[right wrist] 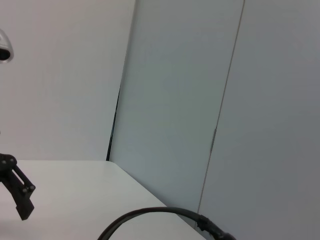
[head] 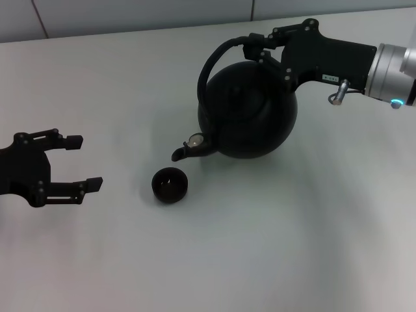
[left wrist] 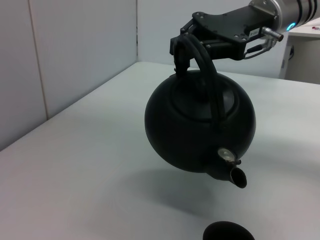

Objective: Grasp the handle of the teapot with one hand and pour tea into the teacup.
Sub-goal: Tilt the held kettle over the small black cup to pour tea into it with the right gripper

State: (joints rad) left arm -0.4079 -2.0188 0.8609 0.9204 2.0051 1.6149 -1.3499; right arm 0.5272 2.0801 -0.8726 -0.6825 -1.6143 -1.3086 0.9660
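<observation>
The black teapot (head: 250, 114) hangs in the air, tilted with its spout (head: 182, 153) down, just above and right of the small black teacup (head: 170, 184) on the table. My right gripper (head: 257, 47) is shut on the arched handle (head: 214, 58) at its top. In the left wrist view the teapot (left wrist: 200, 127) hangs from the right gripper (left wrist: 187, 42), spout (left wrist: 235, 175) above the teacup's rim (left wrist: 227, 232). My left gripper (head: 79, 162) is open and empty at the left, apart from both. The right wrist view shows only part of the handle (right wrist: 150, 215).
The white table (head: 260, 260) spreads all around. A grey wall (head: 130, 16) runs along its far edge. The left gripper's finger (right wrist: 17, 192) shows far off in the right wrist view.
</observation>
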